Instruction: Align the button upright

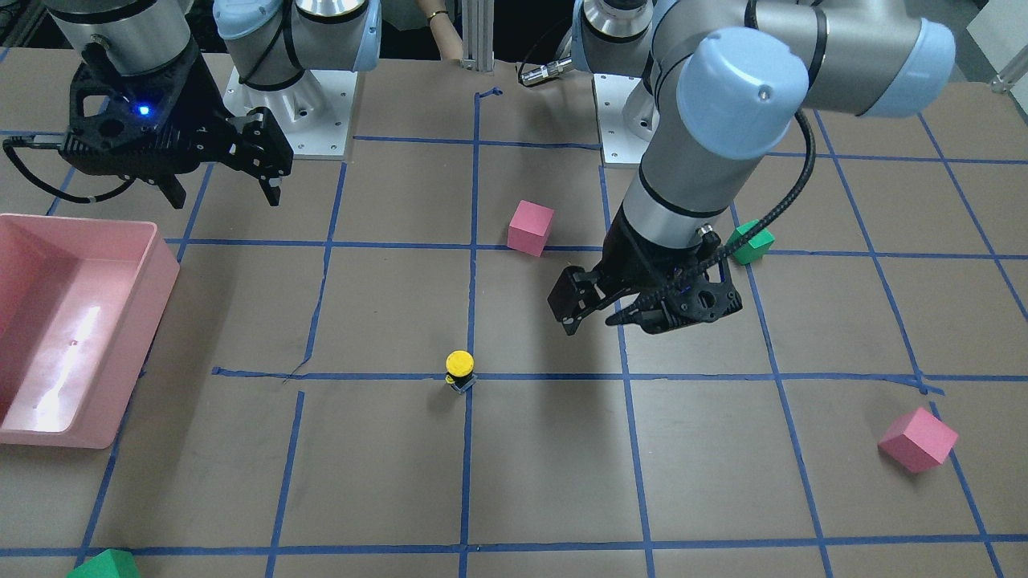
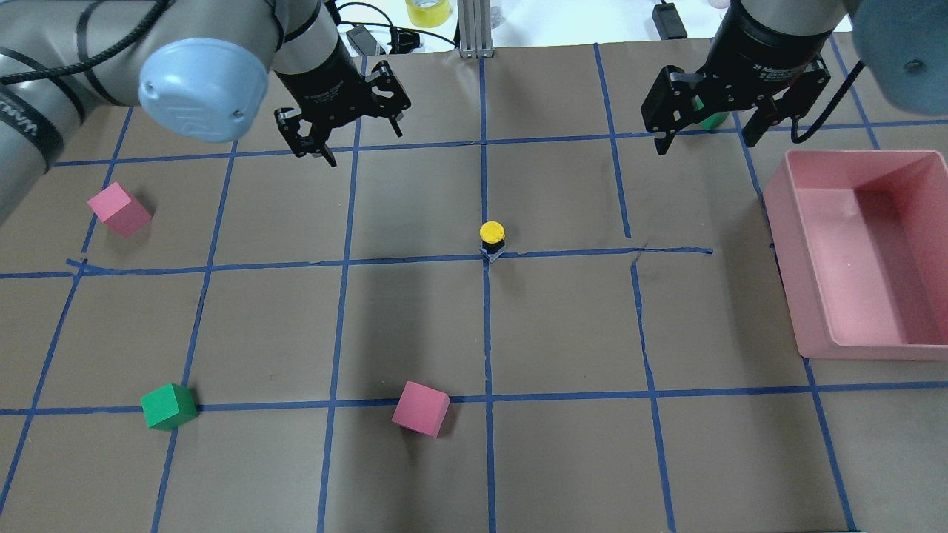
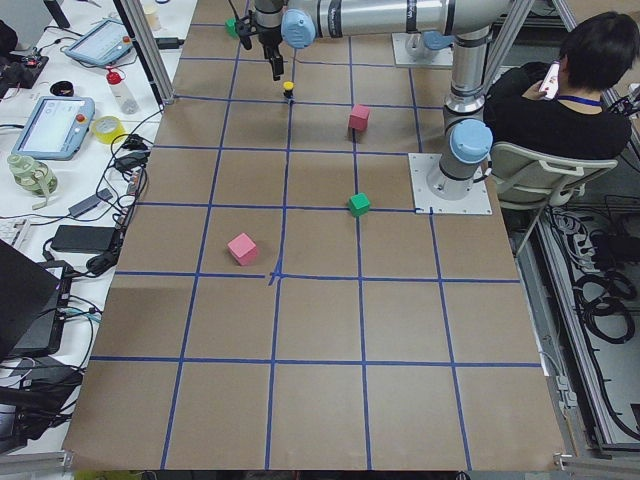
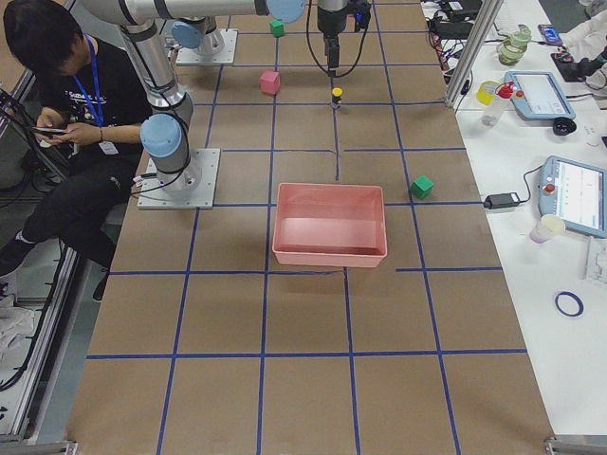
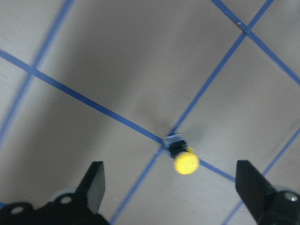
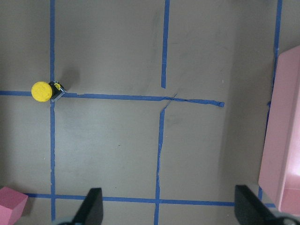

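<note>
Spanning the scene, a brown paper-covered table (image 2: 415, 326) carries a blue tape grid. A pink plastic bin (image 2: 859, 349) sits at the robot's right. The black left gripper (image 2: 363, 144) and black right gripper (image 2: 705, 144) hover spread wide and empty. White lettering on the right wrist is too blurred to read. The tiny yellow-capped push-button (image 2: 492, 238) stands upright on a mid-table tape crossing, well apart from both.

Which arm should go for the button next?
Left. The left hand, open, hovers nearer the button, which shows between its fingers in its wrist view. The right hand hangs farther off, by the pink bin.
</note>
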Action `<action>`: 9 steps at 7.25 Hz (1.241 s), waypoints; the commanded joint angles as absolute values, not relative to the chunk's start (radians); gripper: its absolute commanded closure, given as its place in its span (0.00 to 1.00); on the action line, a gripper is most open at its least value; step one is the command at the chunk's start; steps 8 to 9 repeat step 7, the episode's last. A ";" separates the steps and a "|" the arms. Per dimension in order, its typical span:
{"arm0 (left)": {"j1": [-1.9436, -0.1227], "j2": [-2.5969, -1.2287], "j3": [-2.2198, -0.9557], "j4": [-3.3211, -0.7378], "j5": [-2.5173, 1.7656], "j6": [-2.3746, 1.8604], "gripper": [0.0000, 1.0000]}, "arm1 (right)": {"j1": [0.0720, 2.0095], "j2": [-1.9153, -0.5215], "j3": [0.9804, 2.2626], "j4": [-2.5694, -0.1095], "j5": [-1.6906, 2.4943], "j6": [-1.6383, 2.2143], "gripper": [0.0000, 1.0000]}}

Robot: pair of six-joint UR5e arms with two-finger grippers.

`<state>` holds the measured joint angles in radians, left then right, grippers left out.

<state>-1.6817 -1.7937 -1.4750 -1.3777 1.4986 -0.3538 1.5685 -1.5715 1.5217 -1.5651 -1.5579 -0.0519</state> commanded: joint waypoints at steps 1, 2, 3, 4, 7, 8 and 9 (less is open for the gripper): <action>-1.623 -1.709 -1.465 -1.542 1.537 0.011 0.00 | 1.569 -1.571 1.522 -1.565 -1.559 -0.052 0.00; -1.602 -1.701 -1.445 -1.610 1.546 0.043 0.00 | 1.568 -1.571 1.522 -1.565 -1.559 -0.052 0.00; -1.601 -1.701 -1.434 -1.624 1.628 0.048 0.00 | 1.568 -1.571 1.522 -1.565 -1.559 -0.052 0.00; -1.595 -1.700 -1.439 -1.632 1.635 0.058 0.00 | 1.568 -1.571 1.522 -1.565 -1.559 -0.052 0.00; -1.594 -1.698 -1.437 -1.625 1.629 0.058 0.00 | 1.568 -1.571 1.522 -1.565 -1.559 -0.057 0.00; -1.594 -1.698 -1.437 -1.625 1.629 0.058 0.00 | 1.568 -1.571 1.522 -1.565 -1.559 -0.057 0.00; -1.594 -1.698 -1.437 -1.625 1.629 0.058 0.00 | 1.568 -1.571 1.522 -1.565 -1.559 -0.057 0.00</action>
